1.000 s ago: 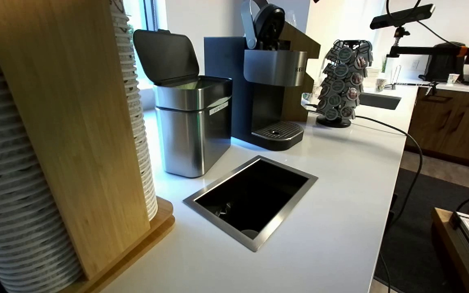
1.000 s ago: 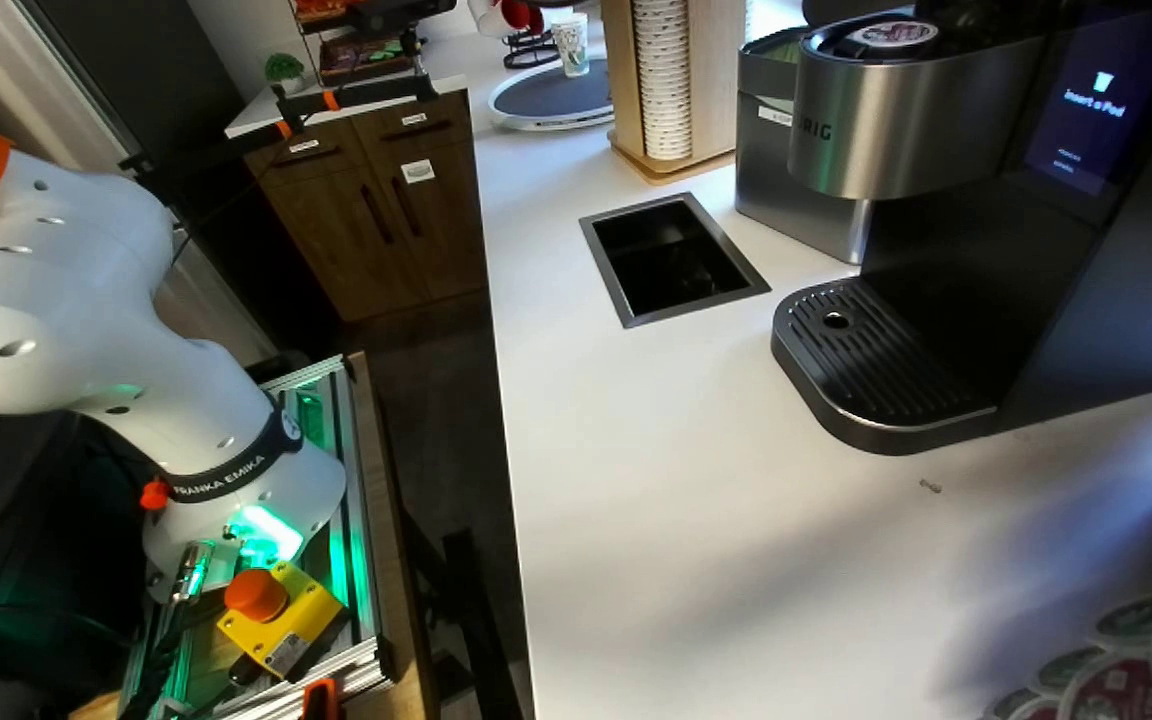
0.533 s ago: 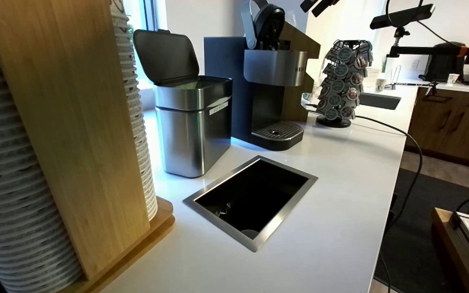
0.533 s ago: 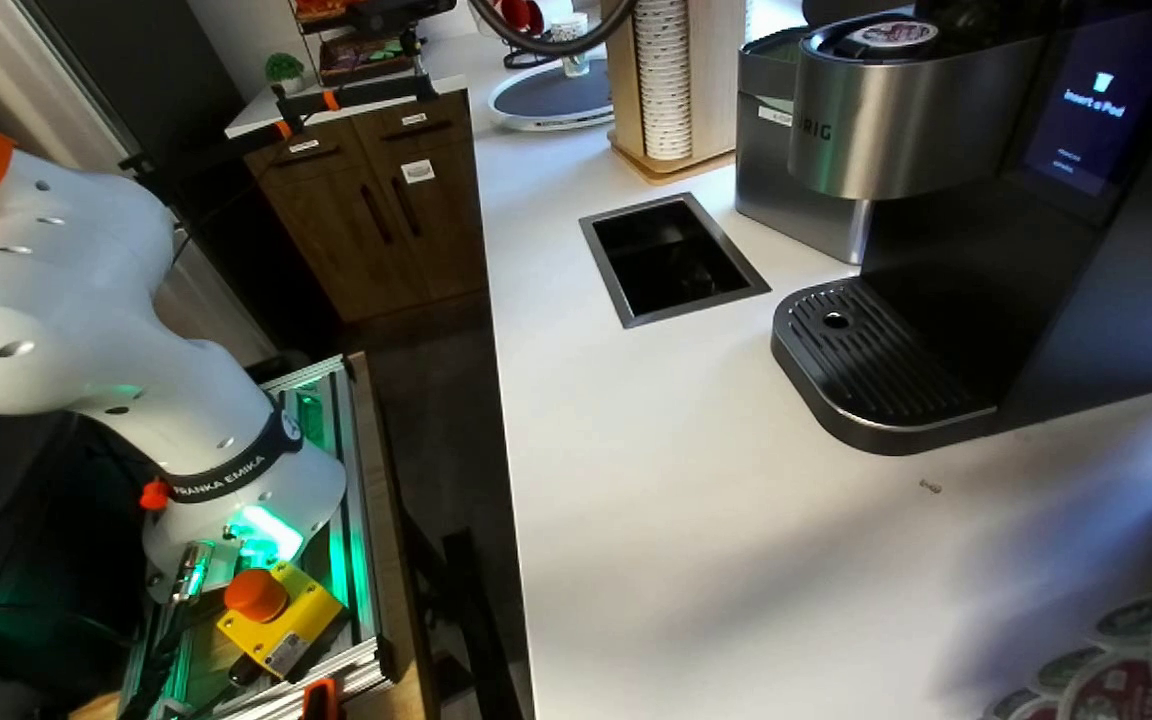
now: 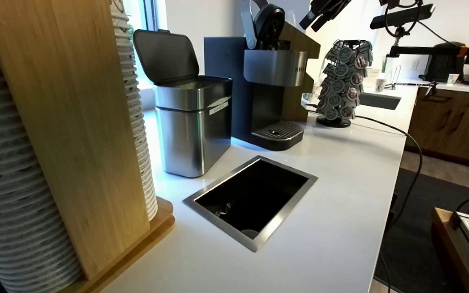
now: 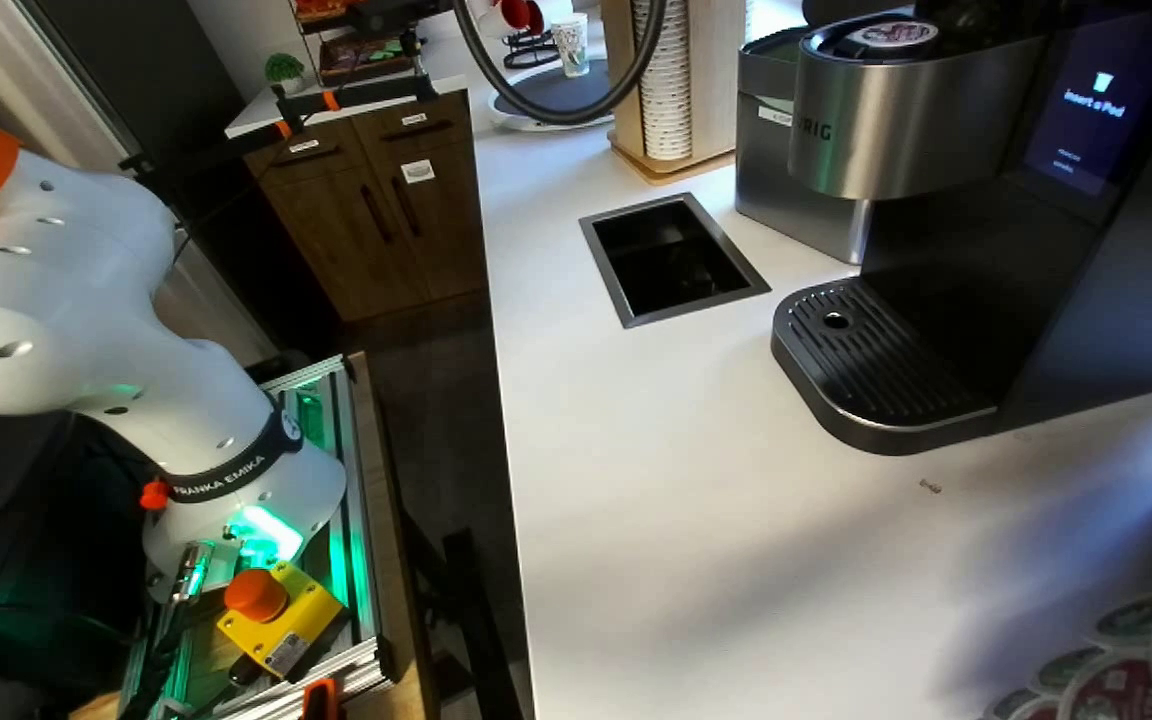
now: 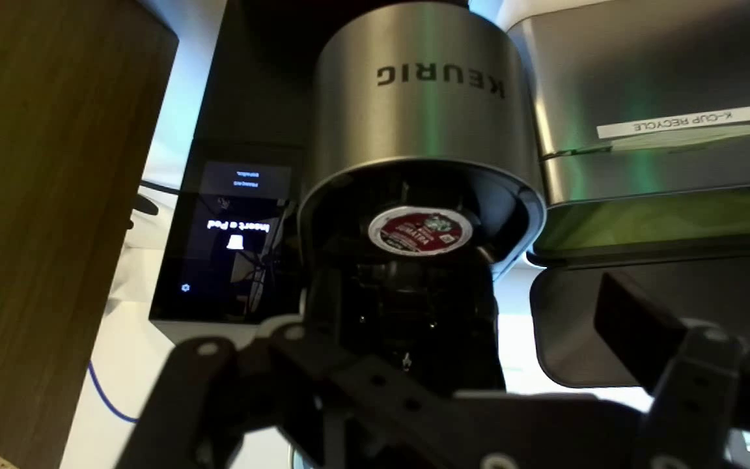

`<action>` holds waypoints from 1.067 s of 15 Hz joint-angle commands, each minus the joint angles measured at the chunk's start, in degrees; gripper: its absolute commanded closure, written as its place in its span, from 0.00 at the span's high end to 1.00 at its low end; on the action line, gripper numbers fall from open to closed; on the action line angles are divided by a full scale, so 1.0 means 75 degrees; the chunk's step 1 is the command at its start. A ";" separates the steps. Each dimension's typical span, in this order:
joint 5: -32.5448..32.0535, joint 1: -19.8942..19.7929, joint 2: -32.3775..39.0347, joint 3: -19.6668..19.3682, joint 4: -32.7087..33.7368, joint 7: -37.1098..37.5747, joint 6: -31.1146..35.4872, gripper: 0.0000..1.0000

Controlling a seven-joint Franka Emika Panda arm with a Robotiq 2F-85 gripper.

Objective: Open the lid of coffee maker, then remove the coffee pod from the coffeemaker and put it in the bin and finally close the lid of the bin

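Note:
The coffee maker, dark with a steel brew head, stands on the counter; its screen reads "Insert a Pod". Its lid is raised, black underside showing in the wrist view. The coffee pod, red-topped with a white rim, sits in the brew head; it also shows in an exterior view. The steel bin stands beside the machine, its lid upright and open; a green liner shows inside. My gripper, also in the wrist view, is open and empty, above and in front of the brew head, apart from the pod.
A steel-rimmed black counter opening lies in front of the bin. A wooden cup holder with stacked cups stands beside the bin. A pod rack stands beyond the machine. A black cable loop hangs in an exterior view.
My gripper has come into an exterior view from the top and moved down toward the brew head. The cable loop has dropped into view. The pod, bin and lids have not moved.

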 commanded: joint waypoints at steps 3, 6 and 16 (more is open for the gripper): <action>-0.0079 0.0012 0.0028 -0.0072 0.0067 0.0257 -0.0044 1.00; -0.0262 -0.0135 0.0123 0.0044 0.0061 0.0423 0.0020 1.00; -0.0980 -0.0608 0.0875 0.0433 0.0389 0.1439 0.0380 1.00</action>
